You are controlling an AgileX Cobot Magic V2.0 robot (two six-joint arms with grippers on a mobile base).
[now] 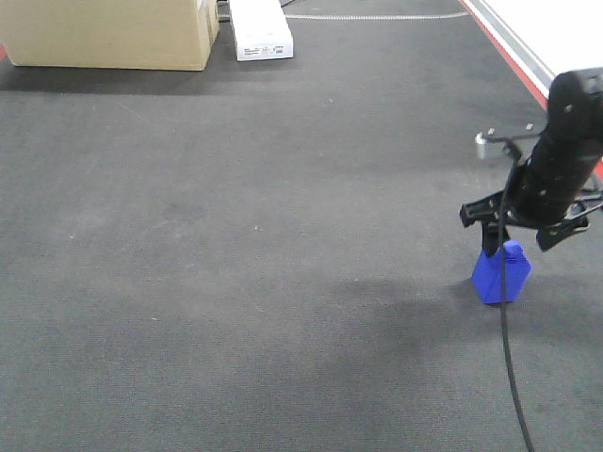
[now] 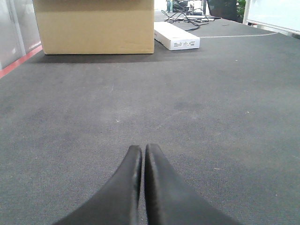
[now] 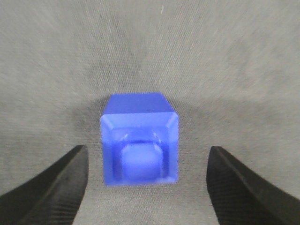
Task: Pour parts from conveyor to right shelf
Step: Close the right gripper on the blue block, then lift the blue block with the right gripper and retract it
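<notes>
— Dark-grey matte conveyor belt (image 1: 236, 235) fills all 3 views. Where is the part?

— 1 bright-blue block (image 3: 140, 140) stands on the belt, at the right side of the front view, round stud facing up. The right gripper (image 3: 147, 152) hangs directly above it with its jaws spread wide. 1 black finger (image 3: 56, 187) sits on each side of the block. Bare belt shows in both gaps, so neither finger touches it.

— And the other arm?

— The left gripper (image 2: 142, 152) sits well above bare belt, its 2 fingers pressed together with nothing between them.

— What else is around?

— 1 black cable (image 1: 509, 358) runs down from the right arm, crosses in front of the block and goes toward the near edge. 1 red edge rail (image 1: 504, 42) runs along the far right. Well apart, at the far end, stand 1 large cardboard box (image 1: 113, 33) and, just beside it, 1 flat white carton (image 1: 261, 33).
</notes>
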